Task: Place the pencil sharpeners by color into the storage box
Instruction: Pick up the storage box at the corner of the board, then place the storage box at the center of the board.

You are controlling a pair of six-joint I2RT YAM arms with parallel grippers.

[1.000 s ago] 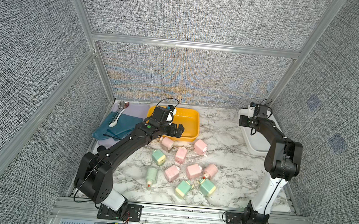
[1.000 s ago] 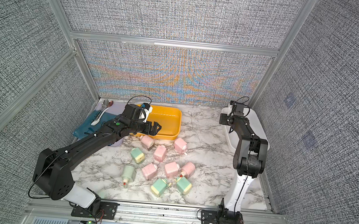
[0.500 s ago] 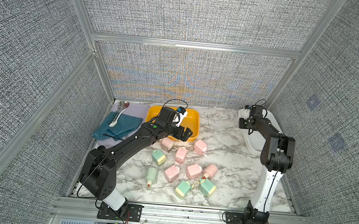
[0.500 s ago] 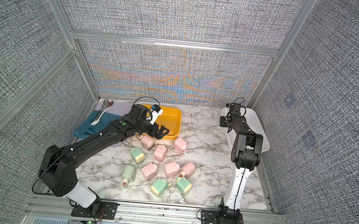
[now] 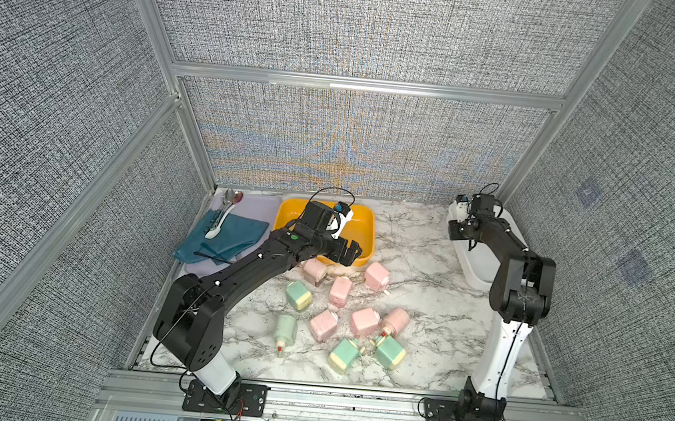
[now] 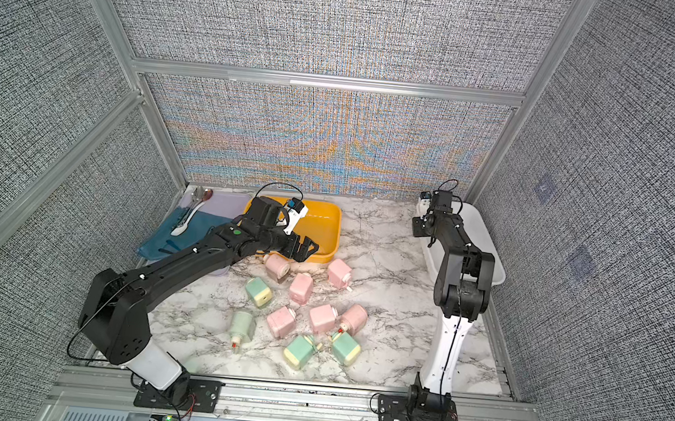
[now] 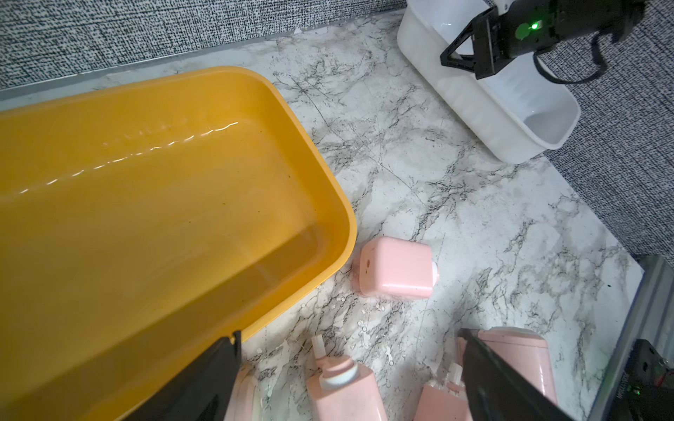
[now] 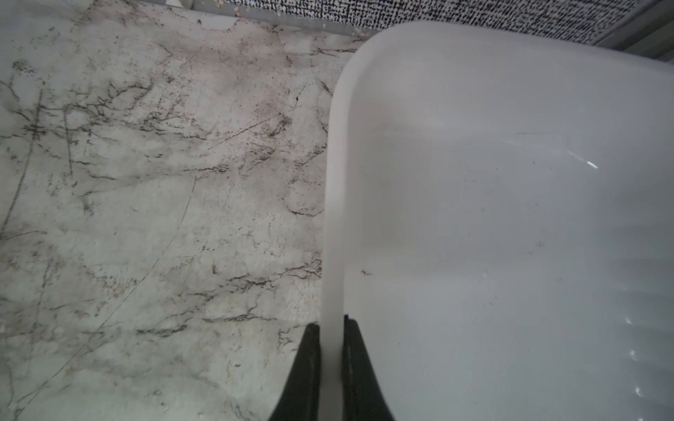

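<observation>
Several pink pencil sharpeners and mint green ones lie loose on the marble table in both top views. My left gripper hangs open at the front right corner of an empty yellow box. In the left wrist view its fingers straddle pink sharpeners below, touching none. At the back right, my right gripper is shut on the left rim of the empty white storage box, one finger inside and one outside. The white storage box lies along the right wall.
A lavender board at the back left carries a teal cloth and spoons. One pink sharpener lies just beside the yellow box's corner. Cage walls close in on three sides.
My left arm swung right, from over the yellow box to its front right corner. My right gripper dropped to the white box's rim and shut on it.
</observation>
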